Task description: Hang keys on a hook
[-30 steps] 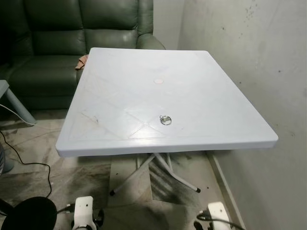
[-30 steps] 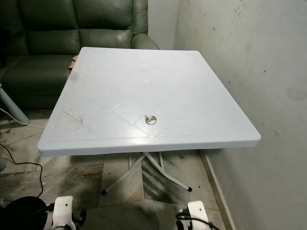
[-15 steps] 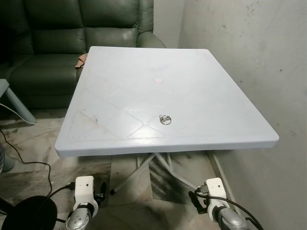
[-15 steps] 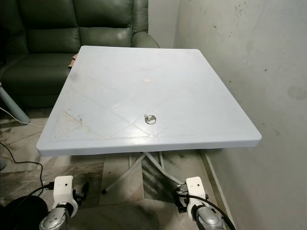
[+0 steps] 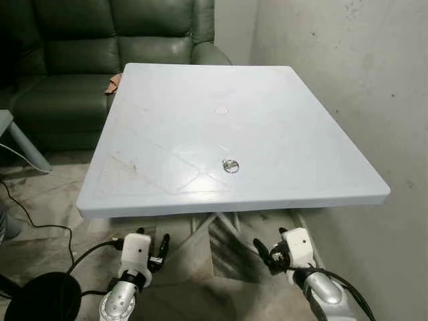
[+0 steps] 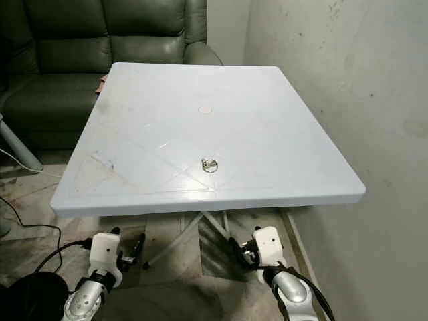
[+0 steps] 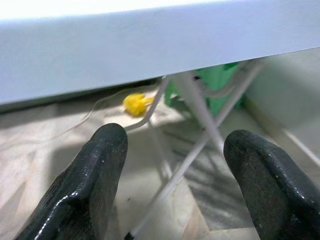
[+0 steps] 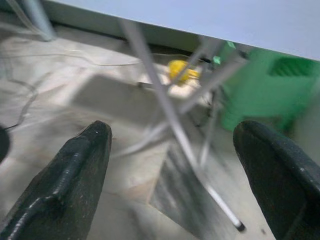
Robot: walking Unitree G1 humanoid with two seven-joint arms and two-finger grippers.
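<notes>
Here the keys (image 5: 231, 166) lie flat on the white table (image 5: 167, 107), a small metal ring just inside the table's near edge and slightly right of its middle, nothing touching them. A round pale cap (image 5: 221, 110) marks the table centre, farther from the robot than the keys. Left gripper (image 5: 158, 245) sits below the table's near edge, toward its left half, fingers (image 7: 95, 180) spread apart and holding nothing. Right gripper (image 5: 265, 253) sits below the same edge, toward the right half, fingers (image 8: 75, 170) likewise parted and empty. White crossed legs (image 7: 192, 135) show under the table. Beyond the table's far edge stands a dark green sofa (image 5: 80, 60); along its right side, a pale wall (image 5: 361, 80).
</notes>
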